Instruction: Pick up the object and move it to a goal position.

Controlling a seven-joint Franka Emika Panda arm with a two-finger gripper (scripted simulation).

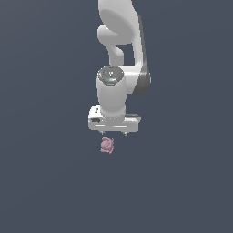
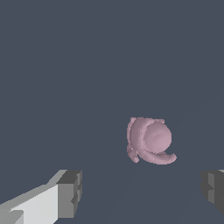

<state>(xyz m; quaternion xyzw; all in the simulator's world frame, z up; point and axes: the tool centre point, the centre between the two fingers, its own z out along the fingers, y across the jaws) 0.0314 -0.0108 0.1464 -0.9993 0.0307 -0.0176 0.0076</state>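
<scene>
The object [image 1: 107,145] is a small dusty-pink lumpy thing with little knobs, lying on the dark grey surface. In the exterior view it shows just below the white gripper [image 1: 114,133], slightly toward the exterior view's left of the hand's middle. The wrist view shows the object [image 2: 149,140] from above, apart from both fingers. The gripper [image 2: 142,192] is open, its two grey fingertips [image 2: 70,192] spread wide with nothing between them. The object touches neither finger.
The white arm [image 1: 120,54] rises from the gripper to the picture's upper edge. A plain dark grey surface [image 1: 45,182] surrounds the object on all sides.
</scene>
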